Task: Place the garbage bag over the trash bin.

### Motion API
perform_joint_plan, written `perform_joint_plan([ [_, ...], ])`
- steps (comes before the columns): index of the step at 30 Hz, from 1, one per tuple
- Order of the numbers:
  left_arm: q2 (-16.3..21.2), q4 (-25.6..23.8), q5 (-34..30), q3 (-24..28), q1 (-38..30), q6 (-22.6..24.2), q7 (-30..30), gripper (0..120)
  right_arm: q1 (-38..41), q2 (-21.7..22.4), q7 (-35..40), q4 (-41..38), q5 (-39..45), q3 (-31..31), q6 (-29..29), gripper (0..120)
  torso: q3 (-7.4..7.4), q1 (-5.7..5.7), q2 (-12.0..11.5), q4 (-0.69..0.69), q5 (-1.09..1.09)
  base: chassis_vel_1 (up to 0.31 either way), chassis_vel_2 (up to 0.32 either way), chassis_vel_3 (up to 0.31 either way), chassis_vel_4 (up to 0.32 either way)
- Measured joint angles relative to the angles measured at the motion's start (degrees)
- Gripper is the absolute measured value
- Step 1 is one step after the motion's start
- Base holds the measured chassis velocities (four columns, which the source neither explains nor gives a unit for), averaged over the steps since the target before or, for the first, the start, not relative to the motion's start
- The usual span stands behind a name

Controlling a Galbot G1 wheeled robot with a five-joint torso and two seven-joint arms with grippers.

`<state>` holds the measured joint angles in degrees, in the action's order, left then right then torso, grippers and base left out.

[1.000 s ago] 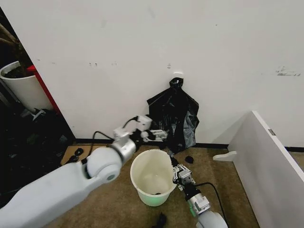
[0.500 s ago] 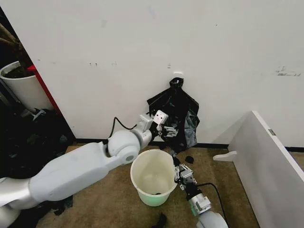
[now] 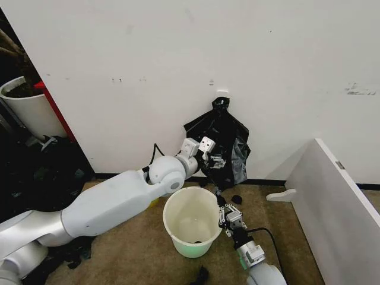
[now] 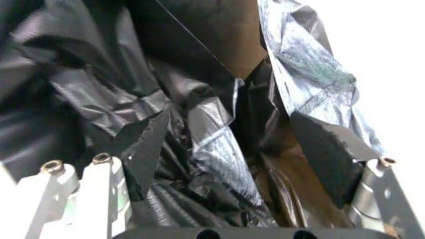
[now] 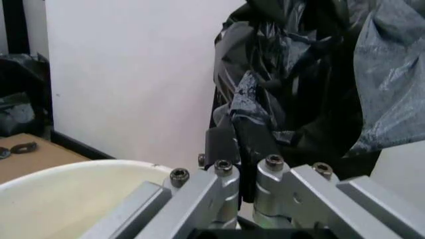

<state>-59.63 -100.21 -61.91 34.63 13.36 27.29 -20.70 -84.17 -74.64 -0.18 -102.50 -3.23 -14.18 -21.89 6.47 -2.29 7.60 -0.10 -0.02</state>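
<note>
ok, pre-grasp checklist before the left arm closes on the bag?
1. Left gripper at the garbage bag hanging on the wall: ok.
2. Left jaws open with bag folds between the fingers: ok, per the left wrist view.
3. How much plastic the pads would catch: cannot tell.
4. Trash bin upright on the floor below the bag, mouth open: ok.
5. Right gripper low beside the bin rim, clear of the left arm: ok.
6. How the bag's knotted top is fixed to the wall: cannot tell.
</note>
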Motion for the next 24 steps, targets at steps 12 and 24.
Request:
perform_joint_plan([
  [12, -1.73, 3.88, -0.66, 0.45, 0.33, 0.37, -1.50, 38, -0.07, 0.62, 0.00, -1.15, 0.62, 0.02, 0.51, 0, 0.00, 0.00, 0.00, 0.01, -0.01, 0.000, 0.000, 0.000, 0.000],
  [24, -2.19, 5.61, -0.08, -1.02, 1.64, -2.08, -1.58, 0, -0.16, 0.62, 0.05, -1.39, 0.91, 0.21, 0.78, 0, 0.00, 0.00, 0.00, 0.01, 0.00, 0.000, 0.000, 0.000, 0.000],
])
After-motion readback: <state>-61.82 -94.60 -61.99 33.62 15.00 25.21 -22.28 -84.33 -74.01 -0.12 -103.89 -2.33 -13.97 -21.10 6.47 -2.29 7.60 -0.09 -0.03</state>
